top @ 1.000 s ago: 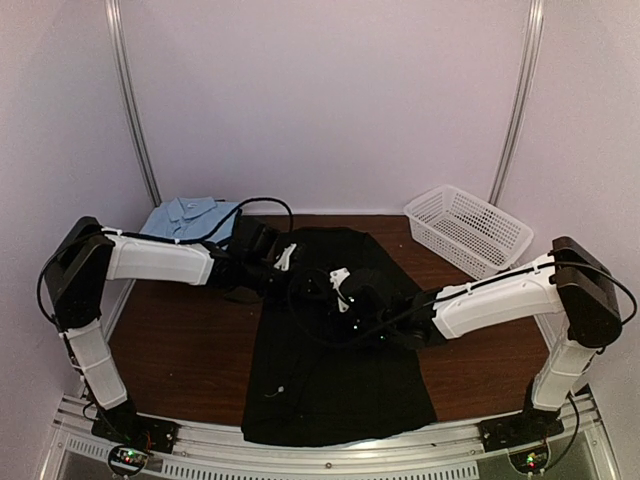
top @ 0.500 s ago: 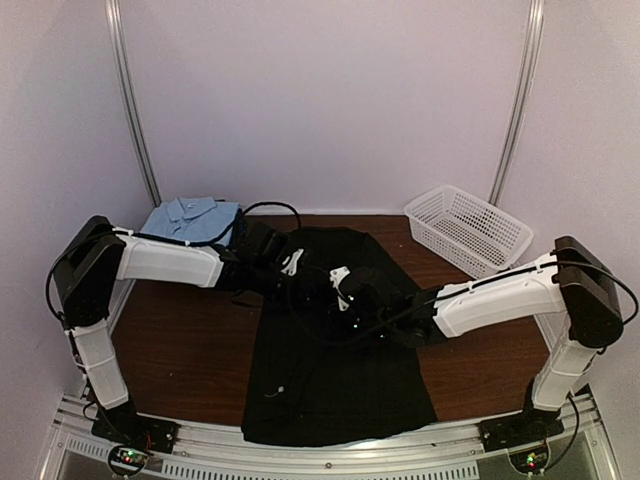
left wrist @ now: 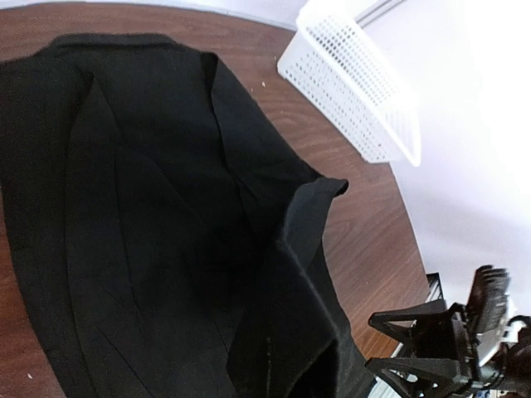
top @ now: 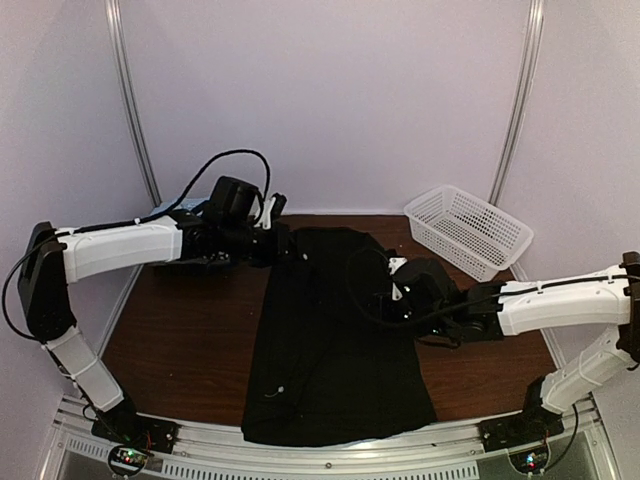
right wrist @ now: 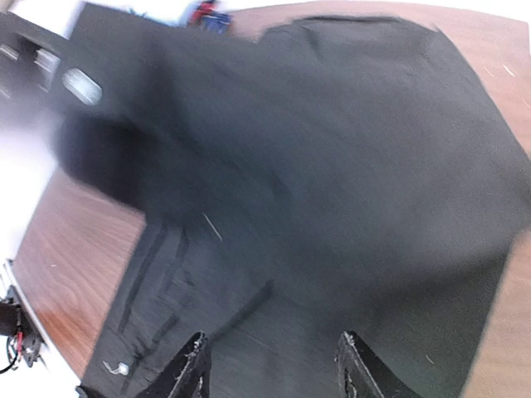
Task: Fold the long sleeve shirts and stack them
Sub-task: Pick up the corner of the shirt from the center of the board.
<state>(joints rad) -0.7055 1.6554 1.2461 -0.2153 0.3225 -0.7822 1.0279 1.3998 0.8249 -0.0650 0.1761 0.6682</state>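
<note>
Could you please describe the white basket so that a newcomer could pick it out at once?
Look at the brown table, then its far right corner near the wall. The basket sits there, clear of the black shirt spread mid-table; it alone is white, rigid and mesh-walled.

The right gripper (right wrist: 274, 371) shows its two fingertips (right wrist: 196, 366) apart, with nothing between them. Ahead of and beneath them a black shirt (right wrist: 332, 166) lies spread and blurred over the brown wooden table (right wrist: 58, 249), with bare wood to their left.
</note>
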